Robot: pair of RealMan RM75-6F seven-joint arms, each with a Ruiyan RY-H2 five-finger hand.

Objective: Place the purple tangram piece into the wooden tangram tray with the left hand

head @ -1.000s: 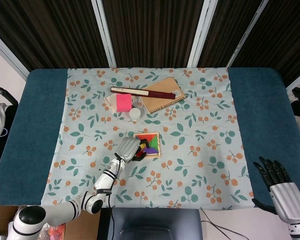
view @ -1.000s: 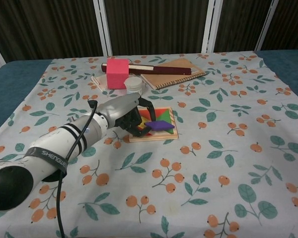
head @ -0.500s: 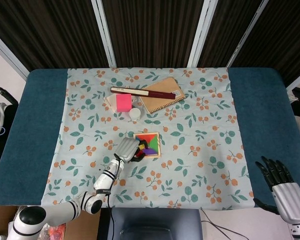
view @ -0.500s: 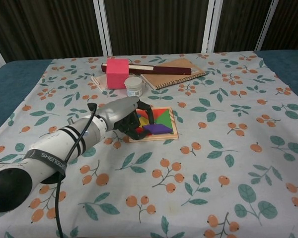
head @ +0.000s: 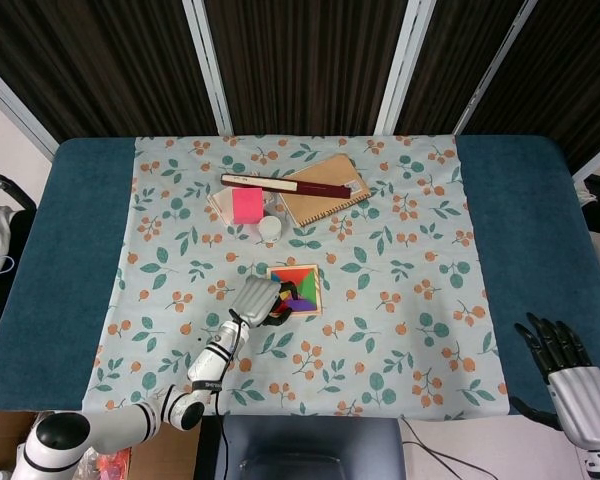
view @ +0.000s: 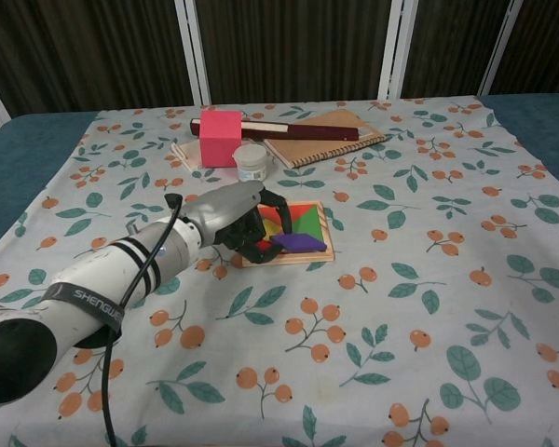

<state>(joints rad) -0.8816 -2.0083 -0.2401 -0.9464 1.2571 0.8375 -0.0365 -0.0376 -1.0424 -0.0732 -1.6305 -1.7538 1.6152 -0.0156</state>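
The wooden tangram tray (head: pixel 318 290) (view: pixel 329 225) lies mid-table with coloured pieces in it. The purple tangram piece (head: pixel 302 300) (view: pixel 299 242) is held tilted over the tray's near edge. My left hand (head: pixel 257 299) (view: pixel 231 218) reaches in from the left, and its dark fingertips (view: pixel 257 245) curl around the piece's left end, still pinching it. The hand hides the tray's left side. My right hand (head: pixel 568 374) shows only in the head view, off the table at the bottom right, holding nothing with its fingers spread.
Behind the tray stand a pink block (head: pixel 247 205) (view: pixel 220 137) and a small white jar (head: pixel 269 228) (view: pixel 252 160). A brown notebook (head: pixel 325 189) (view: pixel 328 138) and a long dark red box (head: pixel 285 184) (view: pixel 298 130) lie further back on the floral cloth.
The left hand has barely moved and still holds the purple piece at the tray's near edge. The right hand has stayed nearly in place in the head view.
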